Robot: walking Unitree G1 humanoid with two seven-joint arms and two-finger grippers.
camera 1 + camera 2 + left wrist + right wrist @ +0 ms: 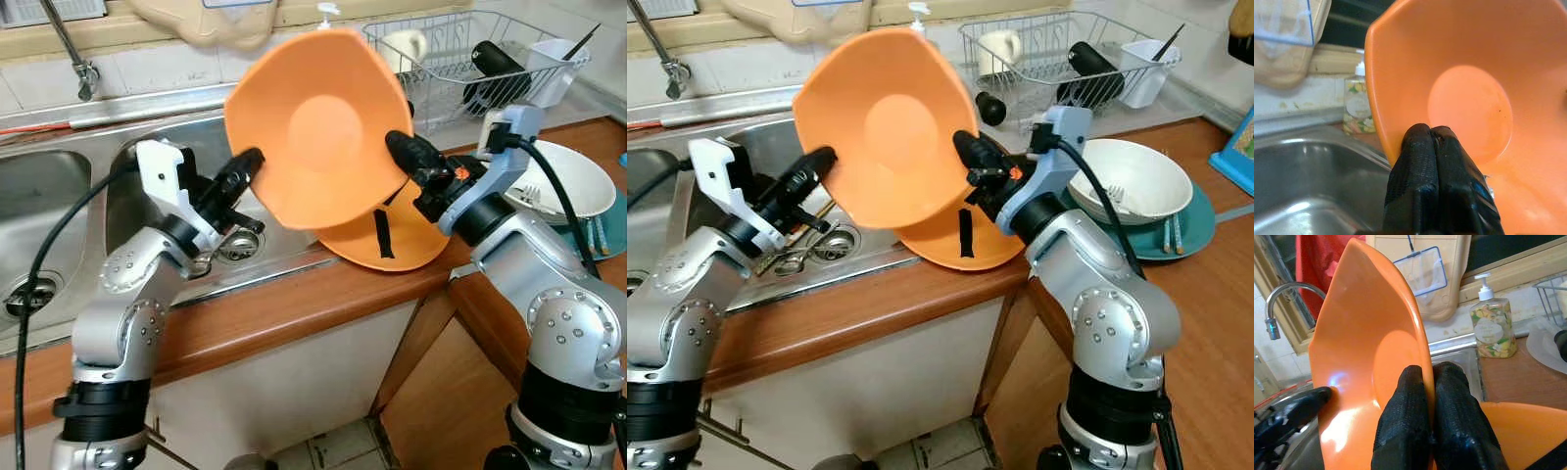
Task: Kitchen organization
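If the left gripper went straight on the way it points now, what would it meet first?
Probably the orange bowl itself: the left gripper is shut in front of its inner face, pointing across the bowl toward the right gripper on the opposite rim.

Plain orange bowl point(318, 127), white bowl point(578, 176) on teal plate point(1185, 240), silver sink point(49, 186), brown wooden counter point(294, 304).

sink point(59, 186) left, dish rack point(470, 59) behind, white bowl point(573, 181) on plate point(612, 230) right.

Steel sink point(59, 176) in wooden counter point(294, 304)
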